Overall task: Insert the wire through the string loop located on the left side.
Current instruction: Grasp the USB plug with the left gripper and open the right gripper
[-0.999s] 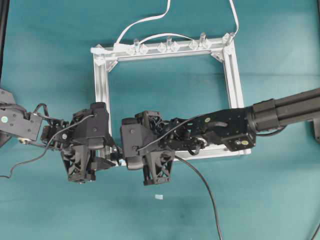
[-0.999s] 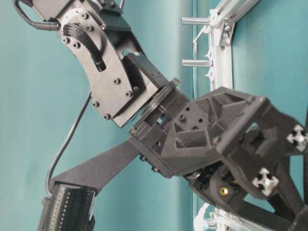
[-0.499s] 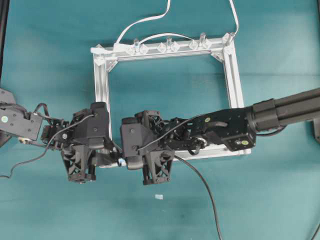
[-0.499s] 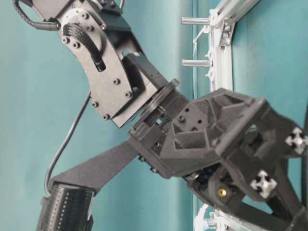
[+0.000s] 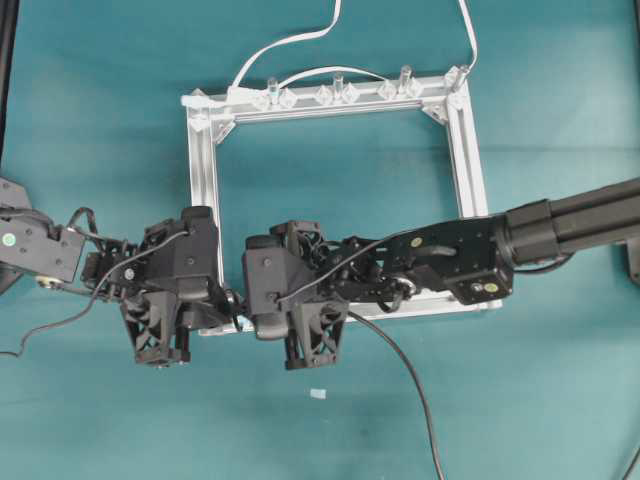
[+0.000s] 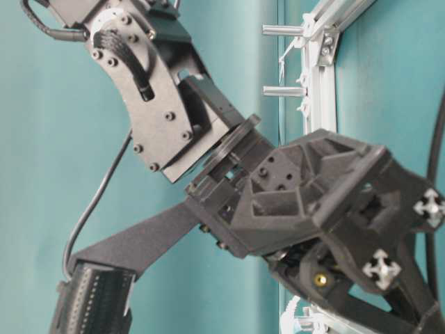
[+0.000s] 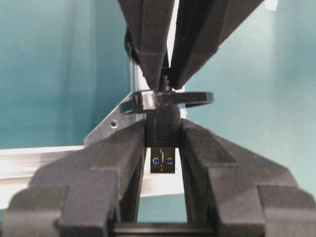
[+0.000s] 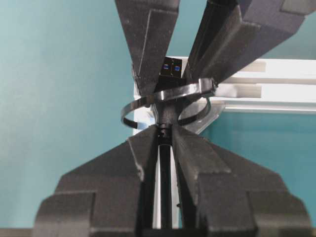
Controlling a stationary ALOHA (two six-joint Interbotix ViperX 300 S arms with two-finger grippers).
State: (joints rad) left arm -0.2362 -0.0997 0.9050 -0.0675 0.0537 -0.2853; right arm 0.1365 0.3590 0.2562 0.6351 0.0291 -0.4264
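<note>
The left gripper [image 7: 163, 143] is clamped on the plug [image 7: 162, 148] of the wire [image 8: 165, 192]; its fingers [image 7: 118, 158] press the plug's black body from both sides, and the metal tip with its blue insert points back toward the left wrist. The right gripper [image 8: 165, 138] is pinched on the wire just behind the plug, its fingers [image 8: 140, 163] meeting the left ones nose to nose. The wire's long axis runs straight from one gripper into the other, along the frame's near rail as the overhead view shows it.

The loop [image 8: 168, 101], a thin dark band, rings the plug's neck in the narrow gap between the two pairs of fingertips, so the plug has passed through it. It hangs off the frame [image 5: 205, 170] at the near left corner bracket [image 7: 111, 126].

A second ago the left jaws stood wide around the plug; they have since come together onto it. The right gripper has kept its pinch, and neither arm has shifted.

Room is tight here: fingertips nearly touch across the loop, with the rail just behind. Outward from the left gripper, away from the frame, lies open teal table [image 5: 80, 400]. Behind the right gripper the wire trails off over the table toward the near edge.
</note>
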